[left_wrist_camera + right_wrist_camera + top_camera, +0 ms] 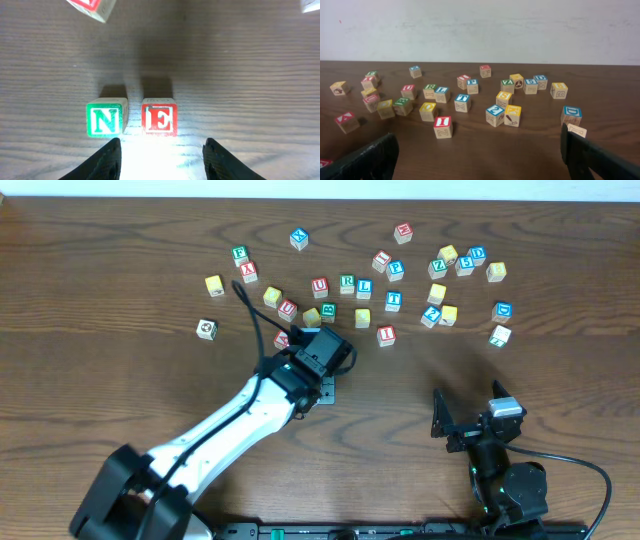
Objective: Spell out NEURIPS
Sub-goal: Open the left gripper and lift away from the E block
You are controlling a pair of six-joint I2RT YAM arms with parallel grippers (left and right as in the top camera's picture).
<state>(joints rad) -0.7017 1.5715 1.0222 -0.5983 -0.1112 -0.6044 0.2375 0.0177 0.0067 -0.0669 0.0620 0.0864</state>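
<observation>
In the left wrist view a green N cube [105, 120] and a red E cube [159, 119] stand side by side on the table, a narrow gap between them. My left gripper [163, 143] hangs open just short of them, holding nothing. From overhead the left gripper [322, 352] covers both cubes. Loose cubes lie beyond: a red I [386, 335], a red U [319, 285], a green R [347, 282] and a blue P [396, 270]. My right gripper [472, 408] is open and holds nothing at the near right, facing the I cube [443, 126].
Other lettered cubes are scattered across the far half of the table, among them a blue L [364, 288], T [394, 300] and Z [430, 316]. A red cube [283, 339] lies just left of my left gripper. A black cable [255, 325] loops above the left arm.
</observation>
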